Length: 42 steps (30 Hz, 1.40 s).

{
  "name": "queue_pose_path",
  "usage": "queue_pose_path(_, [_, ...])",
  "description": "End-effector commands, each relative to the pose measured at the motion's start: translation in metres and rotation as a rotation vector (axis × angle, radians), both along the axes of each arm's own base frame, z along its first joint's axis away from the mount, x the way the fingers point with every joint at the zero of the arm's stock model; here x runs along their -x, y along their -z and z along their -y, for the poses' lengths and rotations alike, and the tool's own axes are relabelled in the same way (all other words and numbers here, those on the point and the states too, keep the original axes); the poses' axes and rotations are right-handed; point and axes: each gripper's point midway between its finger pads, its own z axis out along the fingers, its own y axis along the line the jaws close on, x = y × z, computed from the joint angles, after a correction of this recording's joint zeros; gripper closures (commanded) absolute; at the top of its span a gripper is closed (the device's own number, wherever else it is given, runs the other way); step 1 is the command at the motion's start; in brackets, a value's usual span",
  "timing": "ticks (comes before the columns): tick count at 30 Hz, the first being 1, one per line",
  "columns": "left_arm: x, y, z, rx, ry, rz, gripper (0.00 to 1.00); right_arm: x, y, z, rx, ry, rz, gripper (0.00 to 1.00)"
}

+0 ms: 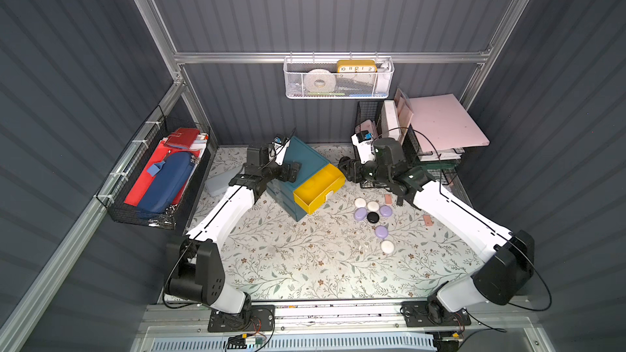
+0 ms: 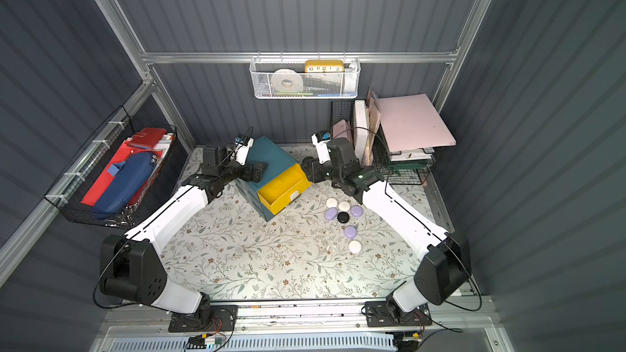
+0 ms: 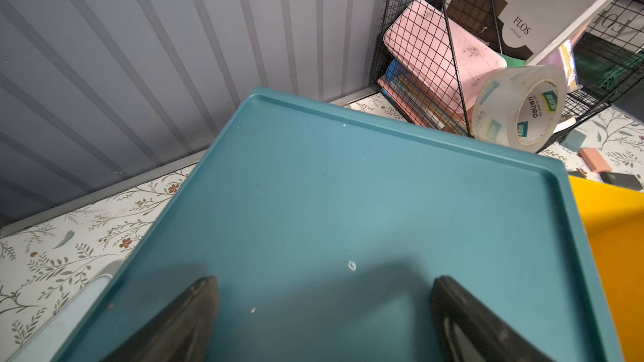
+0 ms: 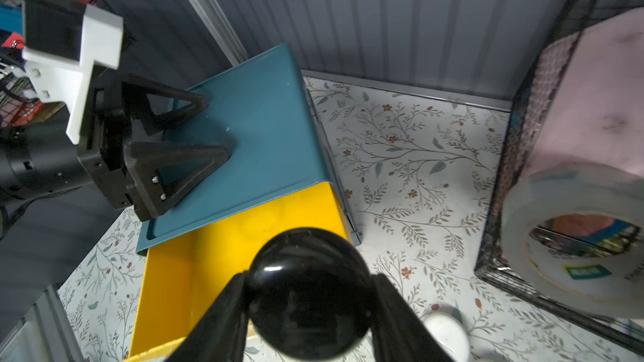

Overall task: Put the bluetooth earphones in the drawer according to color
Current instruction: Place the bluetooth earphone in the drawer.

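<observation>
Earphones (image 4: 308,302), black, inside right tool (image 4: 310,282)

both top views look steeply down (near-identical); wrist cameras sit close, sharing the teal cabinet (image 3: 348,203).

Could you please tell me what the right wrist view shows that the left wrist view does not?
Only the right wrist view shows the black earphone case clamped in the right gripper and a white case on the table. Only the left wrist view shows a pink chip and a dark chip on that table and a booklet marked FLOS. Both show the left gripper, open over the teal cabinet, the pulled-out yellow drawer, the tape roll and the wire rack.
</observation>
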Motion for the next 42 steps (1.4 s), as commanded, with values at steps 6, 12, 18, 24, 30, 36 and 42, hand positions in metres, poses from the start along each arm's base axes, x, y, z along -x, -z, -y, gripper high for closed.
queue_pose_path(6, [0.013,0.038,0.003,-0.017,0.005,-0.15,0.01,-0.001,-0.014,-0.05,-0.021,-0.128,0.037,1.0])
queue_pose_path(12, [0.012,0.038,0.001,-0.026,-0.011,-0.144,0.01,0.002,0.001,-0.065,-0.009,-0.164,-0.004,1.0])
queue_pose_path(18, [0.013,0.034,0.003,-0.018,-0.002,-0.14,0.01,0.002,0.015,-0.067,-0.004,-0.159,-0.042,0.91])
queue_pose_path(24, [0.013,0.036,0.003,-0.019,-0.001,-0.145,0.01,0.002,0.022,-0.069,-0.001,-0.162,-0.064,0.77])
queue_pose_path(30, [0.014,0.036,0.004,-0.018,0.001,-0.146,0.01,0.004,0.029,-0.07,0.009,-0.163,-0.085,0.5])
queue_pose_path(36, [0.014,0.036,0.005,-0.019,0.005,-0.146,0.01,0.003,0.035,-0.07,0.011,-0.159,-0.097,0.35])
queue_pose_path(42, [0.014,0.038,0.005,-0.021,0.006,-0.149,0.01,0.002,0.035,-0.071,0.008,-0.159,-0.093,0.25])
